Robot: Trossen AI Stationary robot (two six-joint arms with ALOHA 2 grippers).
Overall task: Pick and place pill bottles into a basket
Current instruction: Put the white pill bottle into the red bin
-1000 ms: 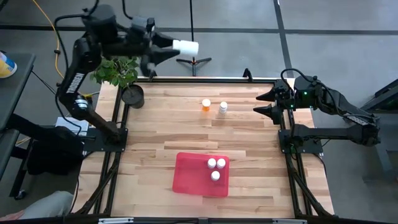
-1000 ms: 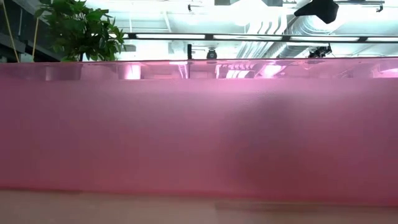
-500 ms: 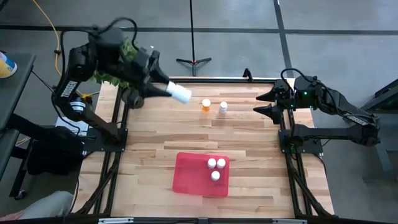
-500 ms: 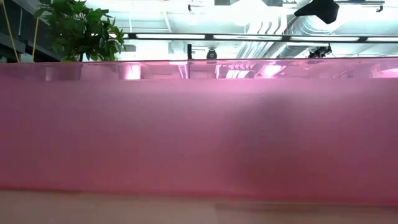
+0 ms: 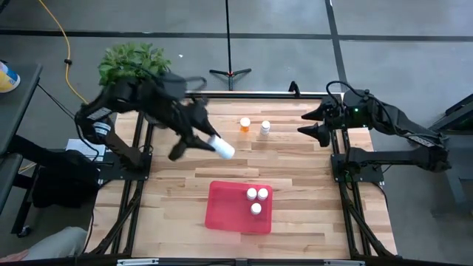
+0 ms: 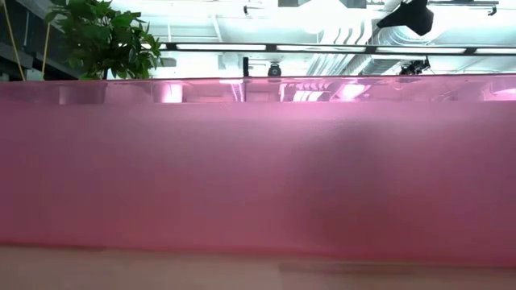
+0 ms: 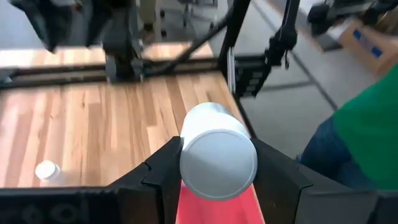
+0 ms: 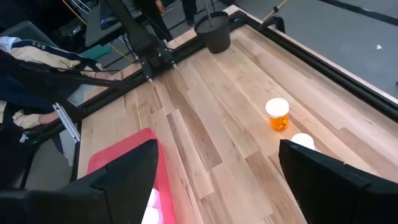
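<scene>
Left end effector (image 5: 209,140): you are gripping a small white cylindrical pill bottle (image 5: 222,147), clamped between its fingers above the wooden surface (image 5: 295,162).
Flat red-pink plastic basket (image 5: 225,207): lying ahead, below it.
Right end effector (image 5: 309,123): waiting spread wide, empty.

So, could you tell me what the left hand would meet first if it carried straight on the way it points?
Probably the red basket; the left hand, gripping a white pill bottle, aims down towards it, though depth is unclear.

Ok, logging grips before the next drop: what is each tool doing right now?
Left tool: shut on a white bottle, above the table.
Right tool: open, holding nothing, at the table's right edge.
</scene>
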